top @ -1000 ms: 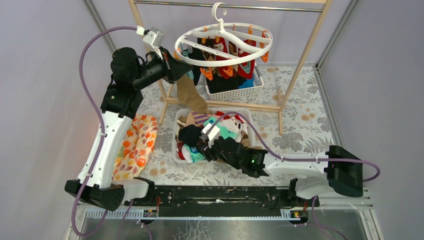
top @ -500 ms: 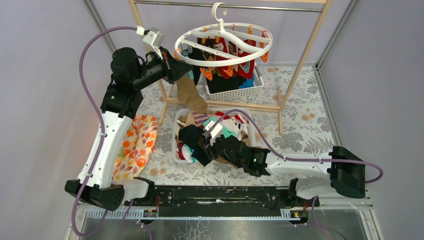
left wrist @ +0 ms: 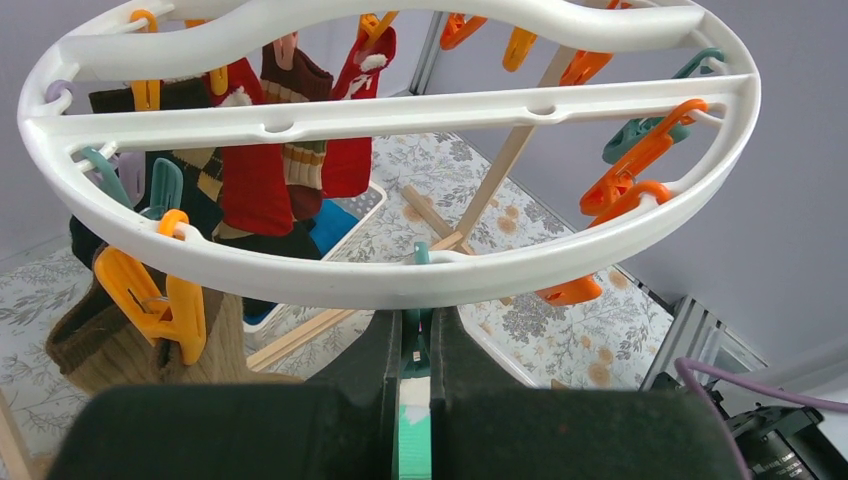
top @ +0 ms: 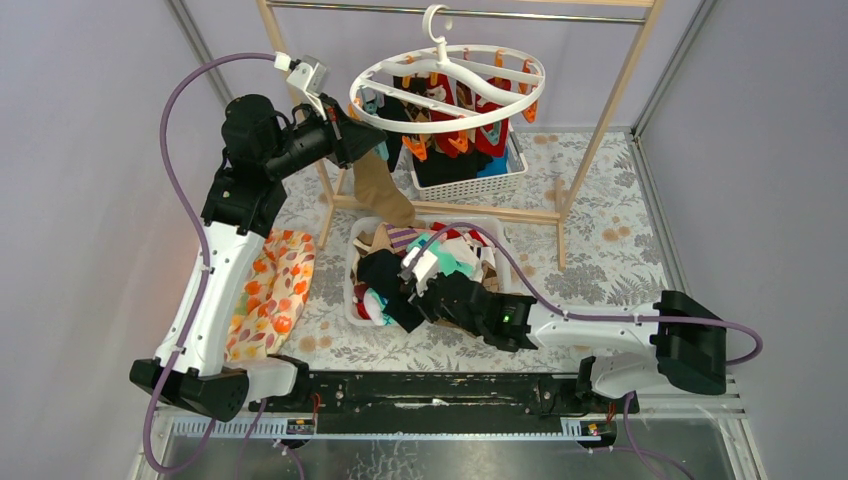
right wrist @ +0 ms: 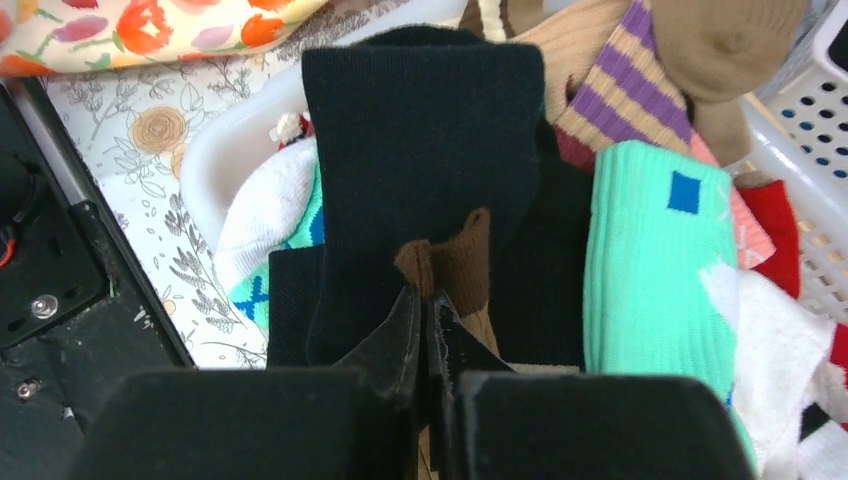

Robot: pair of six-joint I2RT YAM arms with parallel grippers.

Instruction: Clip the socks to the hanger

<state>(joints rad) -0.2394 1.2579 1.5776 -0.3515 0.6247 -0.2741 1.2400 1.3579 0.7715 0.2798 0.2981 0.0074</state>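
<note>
The white ring hanger (top: pixel 452 127) hangs from the rail by its hook, with red, black and brown socks (top: pixel 455 110) clipped under it. A long tan sock (top: pixel 381 190) dangles from an orange clip (left wrist: pixel 165 300) at its left side. My left gripper (top: pixel 366 141) is raised to the ring's near rim (left wrist: pixel 400 281), shut on a teal clip (left wrist: pixel 417 345). My right gripper (right wrist: pixel 428 298) is down in the sock basket (top: pixel 351 272), shut on a fold of a brown sock (right wrist: pixel 458 268) that lies over a black sock (right wrist: pixel 420 130), beside a mint-green sock (right wrist: pixel 655 260).
A second white lattice basket (top: pixel 470 186) with dark socks stands behind the wooden rail frame (top: pixel 592 150). A floral cushion (top: pixel 277 290) lies left of the near basket. Purple cables loop off both arms.
My right gripper has closed on the brown sock in the basket, after edging slightly left. The left arm and the hanger have not moved.
</note>
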